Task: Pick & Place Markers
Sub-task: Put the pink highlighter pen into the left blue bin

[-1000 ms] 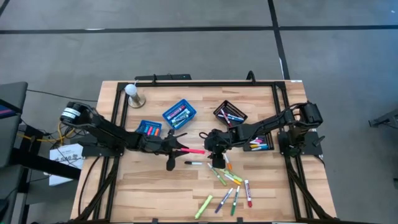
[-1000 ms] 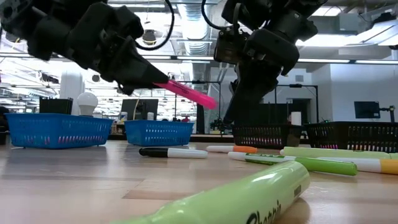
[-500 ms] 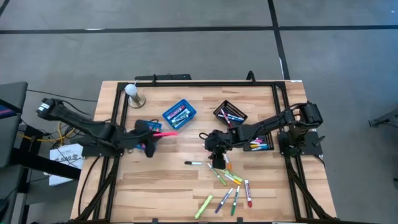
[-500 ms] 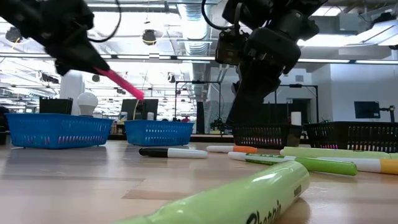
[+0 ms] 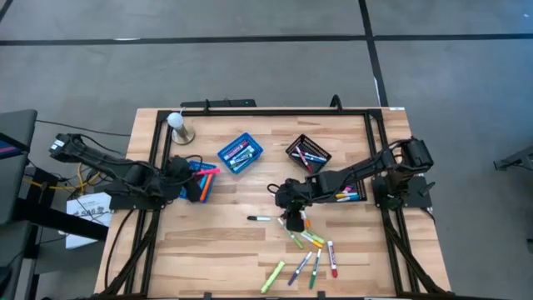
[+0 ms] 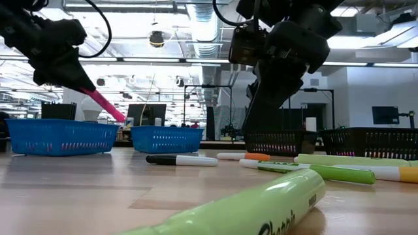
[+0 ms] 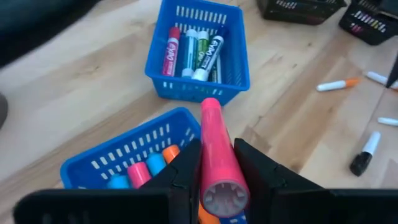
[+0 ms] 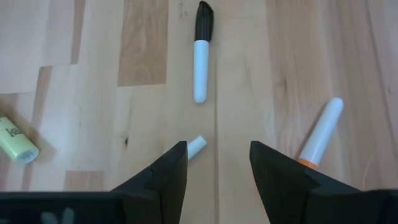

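From above, the left gripper (image 5: 193,174) is reaching over the blue plastic basket (image 5: 200,172) at the table's left side, pinching a pink marker (image 5: 208,172) whose tip is pointing toward a second blue basket (image 5: 241,154). The right gripper (image 5: 293,218) is hanging low over the wooden table (image 5: 225,250), just beside a scatter of loose markers (image 5: 306,250); a black mesh basket (image 5: 307,154) is sitting behind it, and another is largely hidden under the right arm. A white lamp-like object (image 5: 176,123) is standing at the table's far left corner.

At table height, the pink marker (image 6: 102,105) is slanting down above the left blue basket (image 6: 62,136), the gripper holding it partly cut off by the edge. A green highlighter (image 6: 248,209) is looming close, its label only half readable. Ceiling ducts and lights are filling the room behind.

In the left wrist view, both fingers (image 7: 180,177) are pressing the pink marker (image 7: 214,158) over a basket (image 7: 106,162) holding pink, blue and orange markers.

In the right wrist view, the fingers (image 8: 165,171) are standing spread above the white end of a marker, with a black-capped white marker (image 8: 201,50) ahead and an orange-banded white one (image 8: 320,134) beside them.
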Action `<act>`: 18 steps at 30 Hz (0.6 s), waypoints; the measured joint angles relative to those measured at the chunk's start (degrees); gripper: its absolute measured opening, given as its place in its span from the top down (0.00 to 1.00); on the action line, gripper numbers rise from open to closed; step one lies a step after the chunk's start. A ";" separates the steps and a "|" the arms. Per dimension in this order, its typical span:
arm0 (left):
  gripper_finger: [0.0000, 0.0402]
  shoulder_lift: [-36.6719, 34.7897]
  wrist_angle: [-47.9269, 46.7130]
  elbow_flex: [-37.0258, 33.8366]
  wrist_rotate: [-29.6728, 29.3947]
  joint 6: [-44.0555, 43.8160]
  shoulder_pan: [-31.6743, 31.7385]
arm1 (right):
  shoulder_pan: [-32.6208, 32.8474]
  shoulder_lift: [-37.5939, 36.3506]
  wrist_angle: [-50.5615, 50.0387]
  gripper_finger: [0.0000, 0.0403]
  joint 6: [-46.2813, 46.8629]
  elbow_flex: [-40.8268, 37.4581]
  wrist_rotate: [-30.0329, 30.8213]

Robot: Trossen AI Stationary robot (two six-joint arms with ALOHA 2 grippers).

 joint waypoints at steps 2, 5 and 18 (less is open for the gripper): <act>0.81 0.00 -0.16 0.00 0.01 0.00 0.59 | 0.24 0.00 0.02 0.60 0.00 0.00 0.00; 0.81 0.00 -1.32 0.00 0.01 -0.02 1.41 | 0.31 0.00 0.00 0.60 -0.02 0.00 0.00; 0.81 0.60 -10.62 4.80 1.14 -2.24 1.61 | 0.66 0.00 0.02 0.62 0.09 0.00 0.01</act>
